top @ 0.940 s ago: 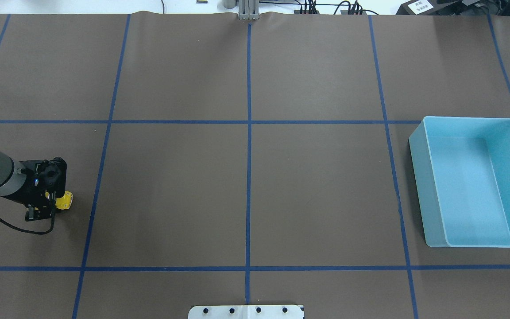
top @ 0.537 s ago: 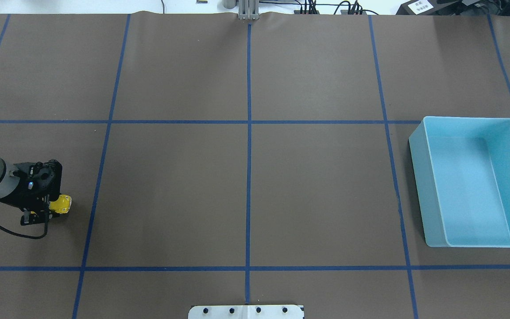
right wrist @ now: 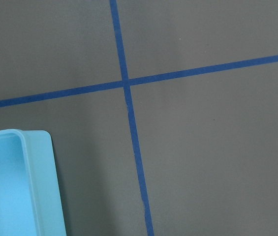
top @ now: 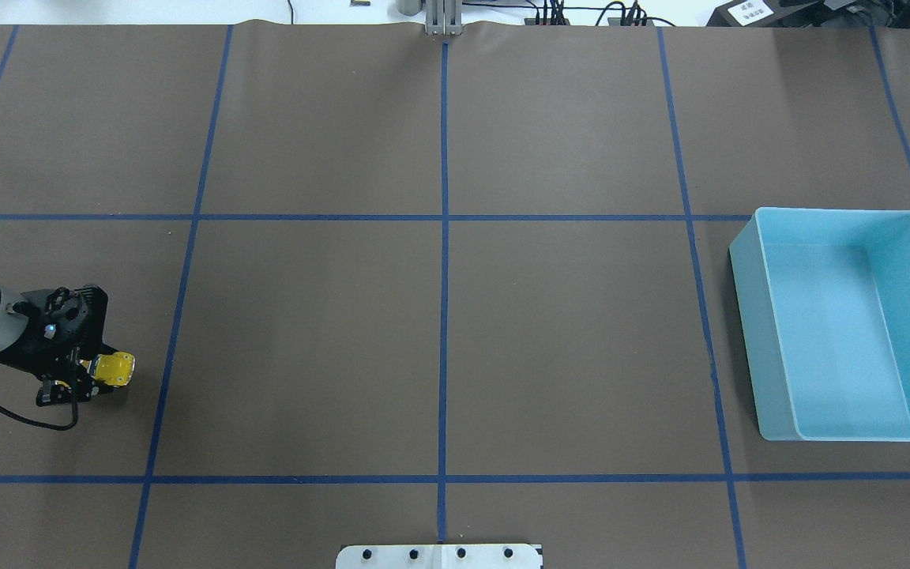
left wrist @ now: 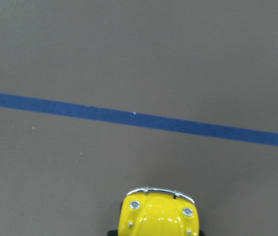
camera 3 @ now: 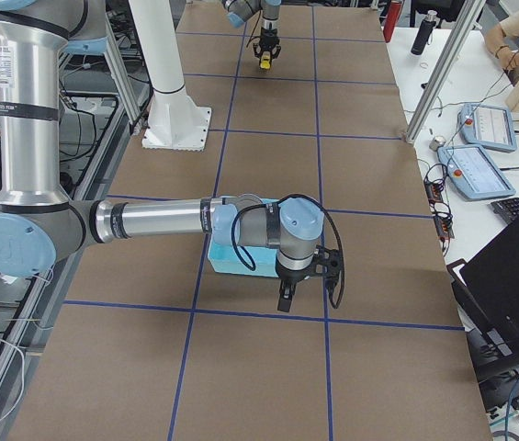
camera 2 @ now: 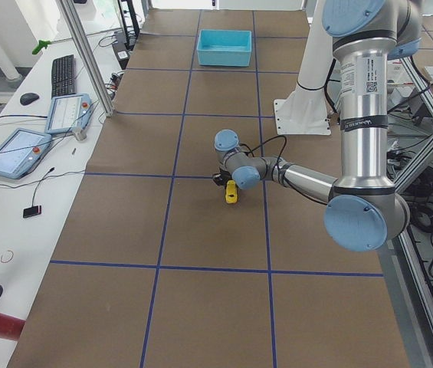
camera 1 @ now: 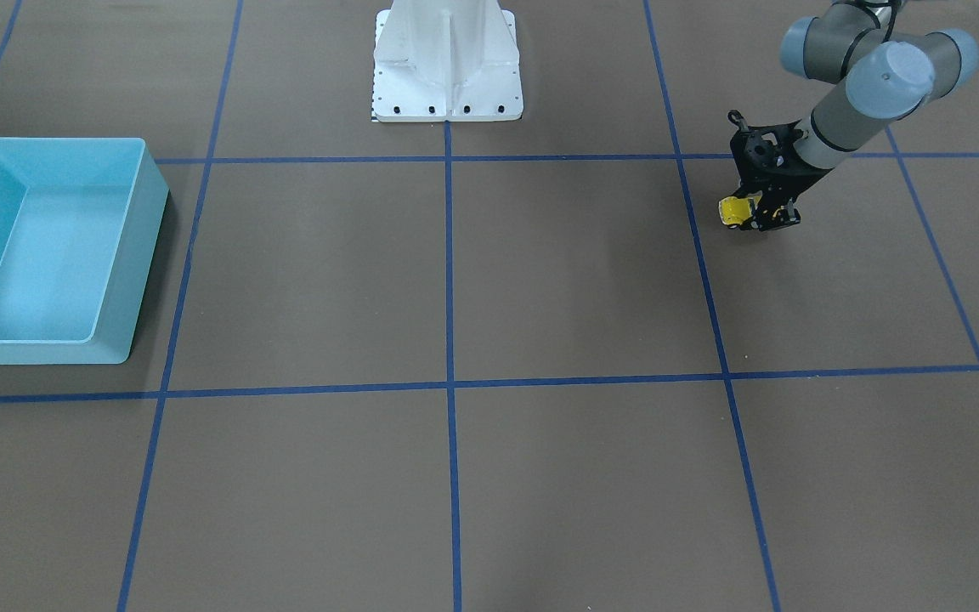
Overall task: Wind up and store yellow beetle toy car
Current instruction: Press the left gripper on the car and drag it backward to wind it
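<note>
The yellow beetle toy car (top: 115, 369) is at the table's left side, held in my left gripper (top: 95, 373), which is shut on its sides. The car's nose sticks out past the fingers. It also shows in the front-facing view (camera 1: 734, 212), the left view (camera 2: 231, 193) and the left wrist view (left wrist: 158, 216). It is low at the table; I cannot tell if its wheels touch. My right gripper (camera 3: 288, 296) shows only in the right side view, beside the light blue bin (top: 771, 332); it is open.
The light blue bin (camera 1: 137, 255) stands empty at the table's right side. Its corner shows in the right wrist view (right wrist: 40, 196). Blue tape lines (top: 444, 316) grid the brown table. The white robot base (camera 1: 447, 76) is at the near middle edge.
My left wrist has drawn back to the left and a little lower in the overhead view. The car has stayed in the gripper and shows more of its nose.
</note>
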Controlling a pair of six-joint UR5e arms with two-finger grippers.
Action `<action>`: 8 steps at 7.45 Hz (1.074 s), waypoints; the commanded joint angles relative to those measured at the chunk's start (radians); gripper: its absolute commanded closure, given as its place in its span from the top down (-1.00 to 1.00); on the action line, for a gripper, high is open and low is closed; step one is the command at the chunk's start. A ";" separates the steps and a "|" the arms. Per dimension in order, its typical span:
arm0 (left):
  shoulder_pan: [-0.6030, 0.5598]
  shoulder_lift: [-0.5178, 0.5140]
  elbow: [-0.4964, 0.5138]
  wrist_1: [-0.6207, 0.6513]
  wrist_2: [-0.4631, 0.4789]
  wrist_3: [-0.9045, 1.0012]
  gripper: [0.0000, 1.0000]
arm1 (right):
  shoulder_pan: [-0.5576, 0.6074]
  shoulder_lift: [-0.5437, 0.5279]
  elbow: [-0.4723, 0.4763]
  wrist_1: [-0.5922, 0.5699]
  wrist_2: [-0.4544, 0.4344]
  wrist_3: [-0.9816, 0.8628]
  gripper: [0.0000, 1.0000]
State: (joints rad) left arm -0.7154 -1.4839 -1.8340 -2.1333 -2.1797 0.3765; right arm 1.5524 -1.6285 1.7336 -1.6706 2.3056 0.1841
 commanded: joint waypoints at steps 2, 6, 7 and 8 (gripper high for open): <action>-0.001 -0.013 0.051 -0.074 0.000 -0.002 -1.00 | 0.000 0.001 0.001 0.003 0.000 0.000 1.00; -0.015 -0.023 0.084 -0.154 -0.006 -0.005 -1.00 | 0.000 0.001 0.000 0.002 0.021 0.000 1.00; -0.027 -0.023 0.082 -0.154 -0.031 -0.005 -1.00 | 0.000 0.001 -0.002 0.000 0.021 0.000 1.00; -0.032 -0.024 0.082 -0.154 -0.034 -0.005 -1.00 | 0.000 0.001 -0.002 0.000 0.021 0.000 1.00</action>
State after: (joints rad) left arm -0.7384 -1.5068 -1.7506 -2.2865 -2.2026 0.3712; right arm 1.5524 -1.6276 1.7326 -1.6700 2.3261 0.1841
